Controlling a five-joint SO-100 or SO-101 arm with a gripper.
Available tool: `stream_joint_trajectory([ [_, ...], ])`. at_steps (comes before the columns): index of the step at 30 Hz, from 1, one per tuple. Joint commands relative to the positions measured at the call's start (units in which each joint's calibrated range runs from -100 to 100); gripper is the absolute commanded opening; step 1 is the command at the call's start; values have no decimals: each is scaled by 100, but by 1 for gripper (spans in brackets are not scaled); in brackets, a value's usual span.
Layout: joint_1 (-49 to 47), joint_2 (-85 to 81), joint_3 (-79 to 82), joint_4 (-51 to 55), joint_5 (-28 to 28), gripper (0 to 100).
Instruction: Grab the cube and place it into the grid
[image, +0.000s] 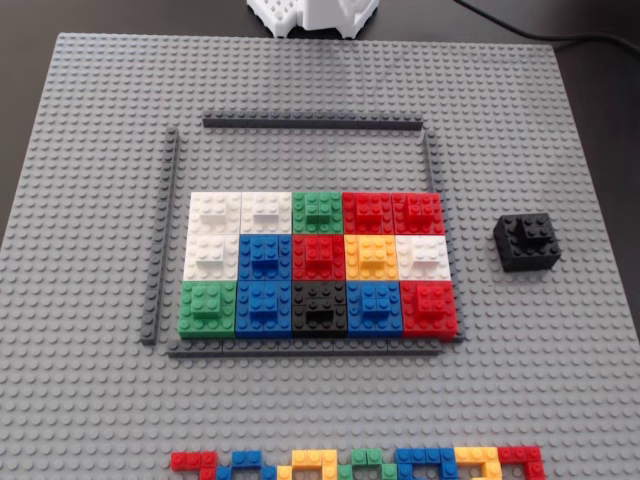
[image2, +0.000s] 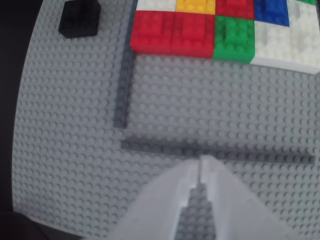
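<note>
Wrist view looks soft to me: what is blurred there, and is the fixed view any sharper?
Wrist view: the white two-finger gripper is blurred at the bottom edge, tips apparently together; the small black studded cube is soft. Fixed view: evenly lit and sharp; studs read clearly on the cube and the dark-grey framed grid.

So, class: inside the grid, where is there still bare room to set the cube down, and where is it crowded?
The grid has a bare band between its far bar and the top row of coloured squares. Below that, three rows sit packed tight. The cube stands outside, right of the frame in the fixed view, on open baseplate.
</note>
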Motion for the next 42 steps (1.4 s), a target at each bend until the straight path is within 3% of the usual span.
stream_joint_trajectory([
  [1, -320, 812, -1060, 76, -186, 0],
  [12, -1108, 2945, -2881, 144, -757, 0],
  [25, -1749, 5748, -5165, -32, -996, 0],
  [42, -1395, 9385, -7956, -42, -874, 3],
])
